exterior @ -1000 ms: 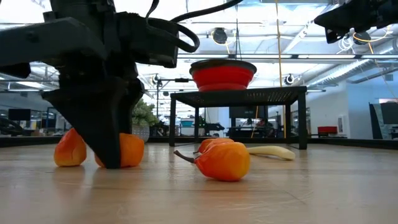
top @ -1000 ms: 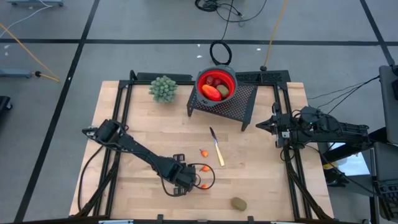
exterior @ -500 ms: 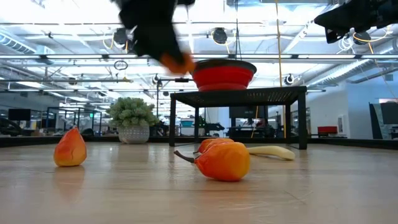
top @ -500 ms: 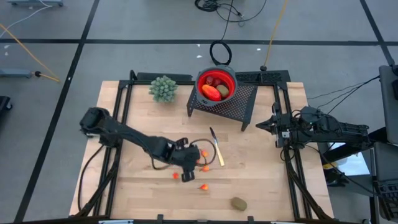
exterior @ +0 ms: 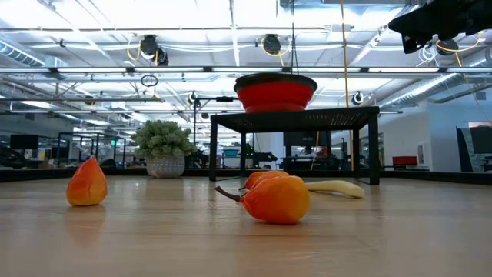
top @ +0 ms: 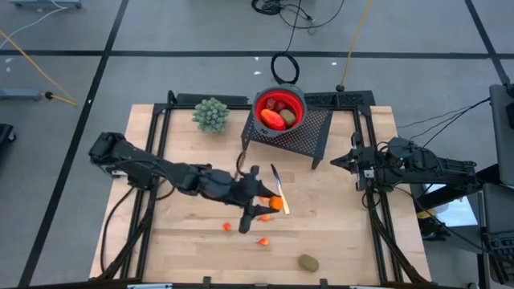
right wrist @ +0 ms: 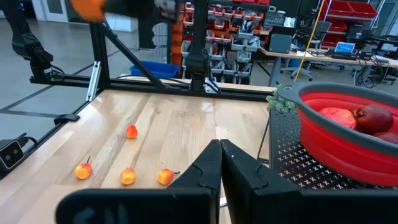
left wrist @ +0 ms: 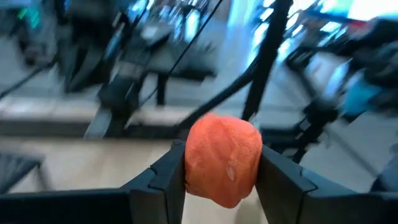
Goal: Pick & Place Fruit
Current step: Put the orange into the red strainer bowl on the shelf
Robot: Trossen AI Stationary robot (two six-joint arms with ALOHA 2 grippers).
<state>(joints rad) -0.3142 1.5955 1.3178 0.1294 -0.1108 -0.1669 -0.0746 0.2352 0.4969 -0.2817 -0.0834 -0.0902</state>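
My left gripper (top: 271, 204) hangs above the middle of the table, fingers clenched on a small orange fruit (left wrist: 222, 158). The red bowl (top: 279, 109) sits up on the black mesh stand (top: 315, 128), farther back and slightly right of that gripper, so I judge the carry must go up and away. My left arm is the nearer one. My right gripper (top: 337, 160) waits at the right edge, its fingers closed on nothing. The left wrist view and the high view show the grasp; the low view shows two fruits (exterior: 277, 198) resting on the wood.
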